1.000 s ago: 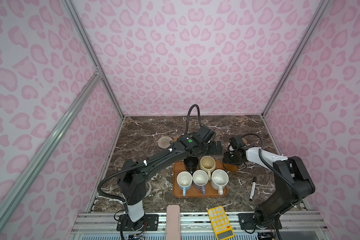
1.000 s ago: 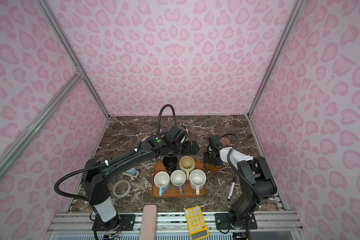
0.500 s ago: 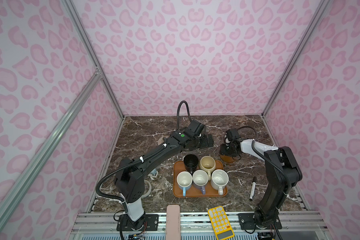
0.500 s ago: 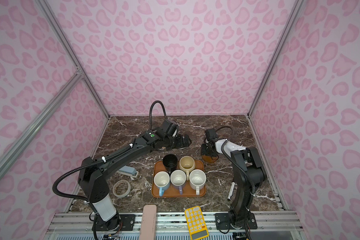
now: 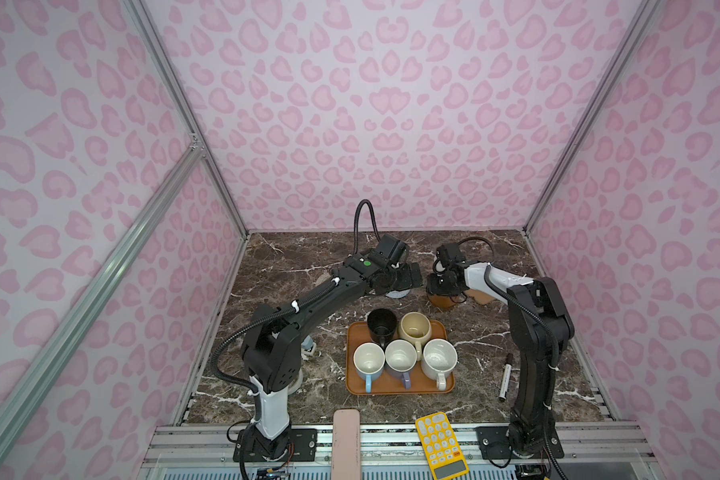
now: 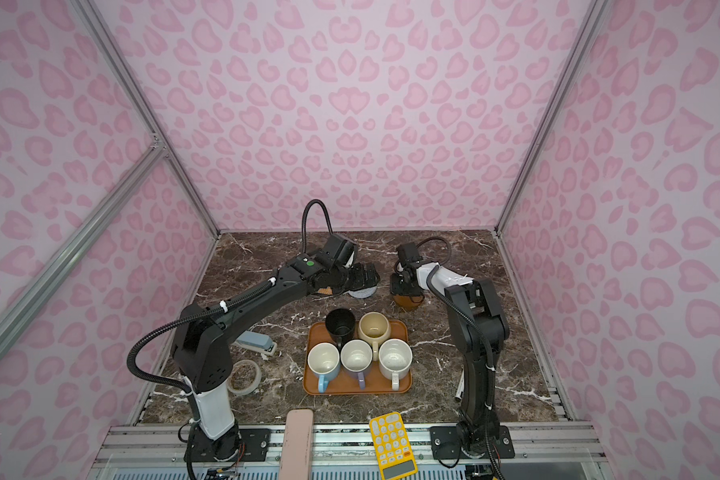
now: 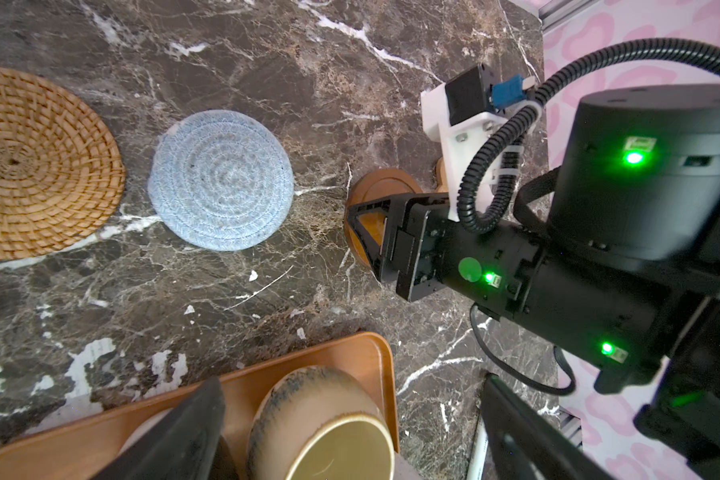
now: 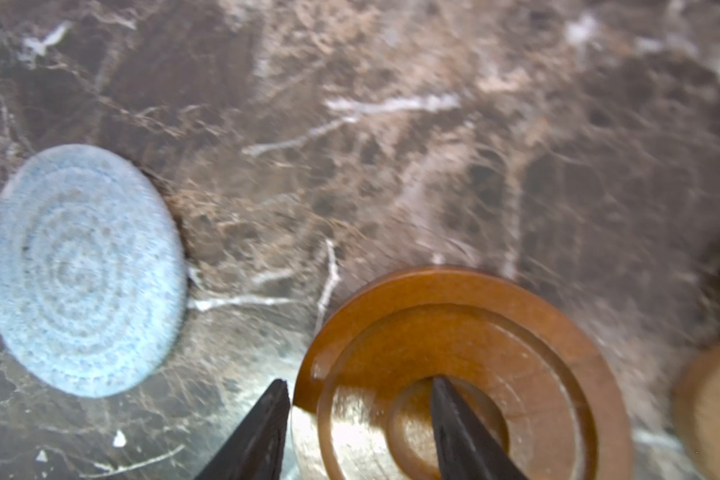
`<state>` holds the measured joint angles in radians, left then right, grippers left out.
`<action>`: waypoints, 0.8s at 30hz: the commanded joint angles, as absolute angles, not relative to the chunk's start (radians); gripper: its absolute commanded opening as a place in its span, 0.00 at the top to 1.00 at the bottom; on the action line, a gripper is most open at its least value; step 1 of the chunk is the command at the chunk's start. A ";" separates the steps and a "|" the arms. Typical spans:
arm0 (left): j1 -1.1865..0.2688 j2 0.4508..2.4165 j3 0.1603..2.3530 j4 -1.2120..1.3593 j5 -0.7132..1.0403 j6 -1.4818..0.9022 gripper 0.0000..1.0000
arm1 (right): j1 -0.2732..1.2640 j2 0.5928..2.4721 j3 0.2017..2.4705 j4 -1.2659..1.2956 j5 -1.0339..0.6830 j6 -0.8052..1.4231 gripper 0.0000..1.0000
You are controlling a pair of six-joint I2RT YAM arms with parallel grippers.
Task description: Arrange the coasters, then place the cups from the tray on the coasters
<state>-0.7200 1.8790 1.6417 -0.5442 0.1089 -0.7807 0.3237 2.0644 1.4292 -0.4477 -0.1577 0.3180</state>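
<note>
Front rail: We find a yellow push-button calculator (image 5: 441, 446) and a pale pink flat bar (image 5: 346, 442), both nearer to us than the tray.
Tray: An orange-brown rounded-rectangular tray (image 5: 395, 388) with a low rim lies on the dark veined marble table (image 5: 300, 257).
Cups: All five stand upright in the tray. The light blue mug (image 5: 368, 361), lavender mug (image 5: 400, 357) and speckled white mug (image 5: 438, 359) fill its near row. The black mug (image 5: 381, 326) and cream-yellow mug (image 5: 414, 328) fill its far row.
Beside the tray: To its left we see a translucent tape ring (image 6: 244, 376) and a grey-blue stapler (image 6: 256, 343). To its right lies a marker pen (image 5: 506, 376).
Left gripper (image 7: 354, 384): It hangs just beyond the tray's far edge, jaws spread wide with nothing between them.
Right gripper (image 8: 358, 382): Beyond the tray's far right corner, it clamps the rim of the brown saucer-like wooden disc (image 8: 516, 353). One finger is outside the rim and one is in the centre hollow. We cannot tell whether the disc touches the marble.
Other coasters: Beyond the tray's far edge, left of the disc, lie the tan rattan round mat (image 7: 30, 162) and the light blue crocheted round mat (image 7: 221, 180), close but apart. The tan paw-shaped mat (image 5: 481, 297) lies just right of the disc.
</note>
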 commanded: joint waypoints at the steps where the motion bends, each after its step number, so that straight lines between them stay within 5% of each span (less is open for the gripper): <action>1: -0.718 1.887 1.658 -0.517 0.115 -0.783 0.02 | 0.343 2.121 1.464 -0.576 -0.208 0.311 0.43; 24: -0.718 1.889 1.597 -0.459 0.138 -0.814 0.03 | 0.370 2.200 1.621 -0.609 -0.216 0.332 0.47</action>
<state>-0.7170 1.8874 1.6085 -0.4908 0.1345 -0.8097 0.3641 2.1818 1.6306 -0.5442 -0.1680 0.3210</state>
